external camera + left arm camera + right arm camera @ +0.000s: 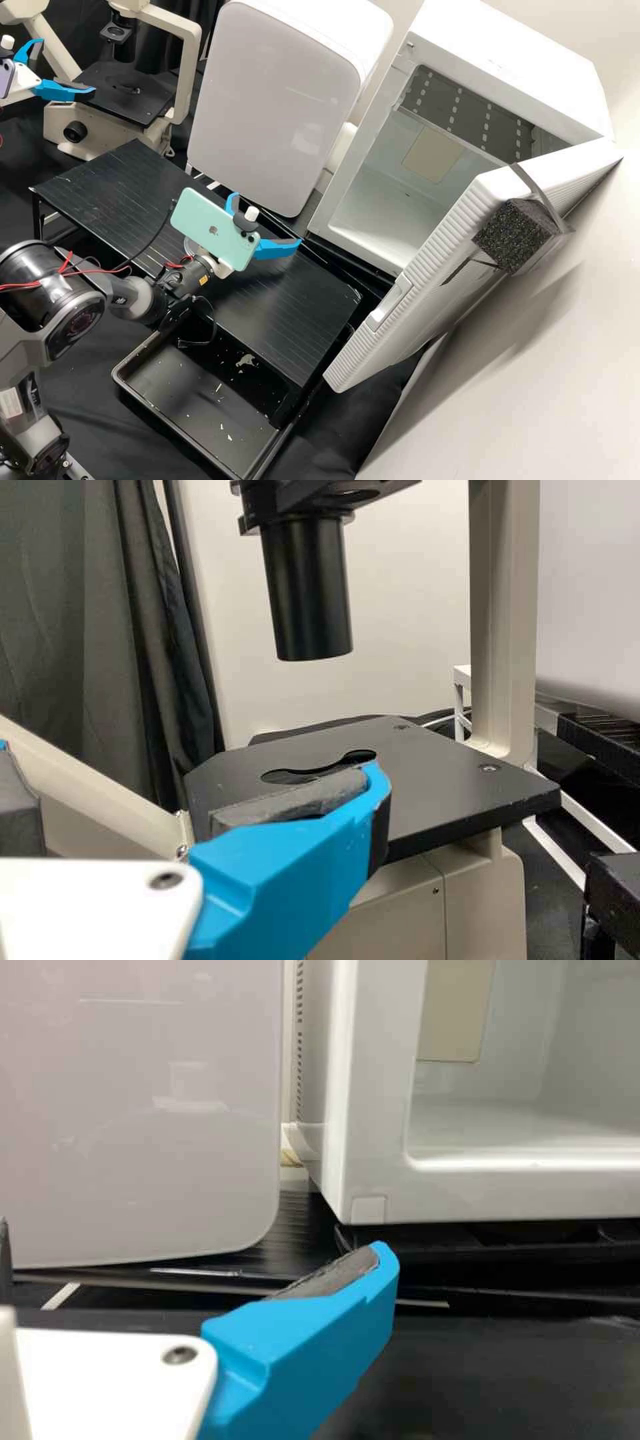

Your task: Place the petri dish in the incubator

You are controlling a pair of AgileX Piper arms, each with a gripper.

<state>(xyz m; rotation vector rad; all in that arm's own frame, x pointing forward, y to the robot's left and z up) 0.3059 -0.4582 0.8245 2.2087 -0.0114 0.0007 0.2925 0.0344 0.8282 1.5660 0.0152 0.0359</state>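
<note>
In the high view, the left gripper [67, 65] is open beside the microscope stage. Its fingers are apart and empty in the left wrist view, the gripper [190, 760] facing the stage. The right gripper [267, 220] is open over the black platform, before the incubator [325, 220], nothing between its fingers. The right wrist view has this gripper [190, 1245] spread wide, with the incubator [480, 1190] beyond it. The incubator's door [427, 280] stands open. A clear curved edge [189, 247] shows beside the phone on the right arm; whether it is the petri dish, I cannot tell.
The microscope stage [123, 93] is at the upper left. A closed white appliance [273, 100] stands left of the incubator, behind the black platform [287, 320]. A dark tray [200, 407] lies in front, and a foam block [510, 237] sits on the door.
</note>
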